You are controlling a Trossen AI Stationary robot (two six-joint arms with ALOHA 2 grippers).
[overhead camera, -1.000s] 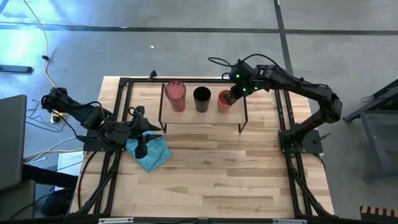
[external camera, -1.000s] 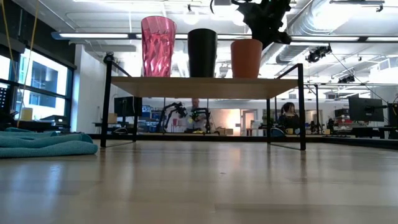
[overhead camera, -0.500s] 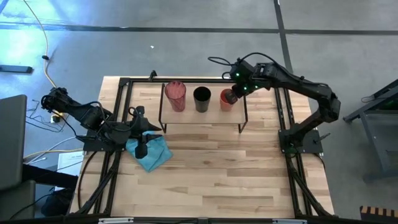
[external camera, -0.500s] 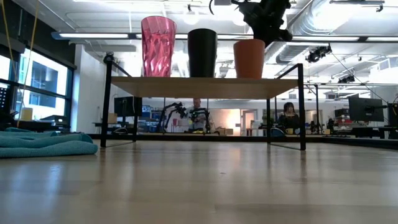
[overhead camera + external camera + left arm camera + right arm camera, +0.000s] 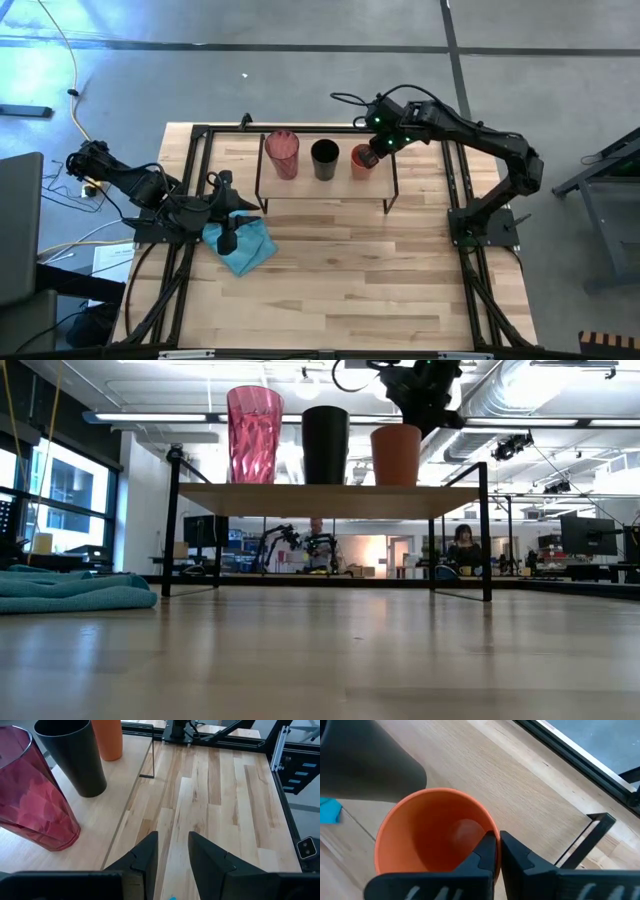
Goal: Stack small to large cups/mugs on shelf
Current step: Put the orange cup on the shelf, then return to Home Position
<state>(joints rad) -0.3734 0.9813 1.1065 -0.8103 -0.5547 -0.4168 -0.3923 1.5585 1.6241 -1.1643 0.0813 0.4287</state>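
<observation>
Right gripper is parked directly over the red-orange cup, fingers pinched together, and from the right wrist view the closed tips appear to be clamped on the cup's rim, one finger inside and one outside, so the cup is most likely being gripped by its wall. That's a judgement though, since the rim edge is partly hidden by the fingers.

The cup is standing upright on the shelf, mouth up, long axis vertical, at the 3 o'clock end of the row. In the high view the gripper sits at roughly 1 o'clock from the cup's centre, right on the rim. Just beside the cup at 9 o'clock is the black cup, and further along at 9 o'clock is the pink tumbler. All three are shown upright and side by side in the low view, nothing nested yet.

So the relation that matters: the small cup has to be carried toward 9 o'clock and lowered straight down into the black cup, and the right arm is clearly the nearer one.

Left gripper is hovering well apart at about 8 o'clock from the shelf, above the teal cloth, fingers slightly parted with nothing held.
</observation>
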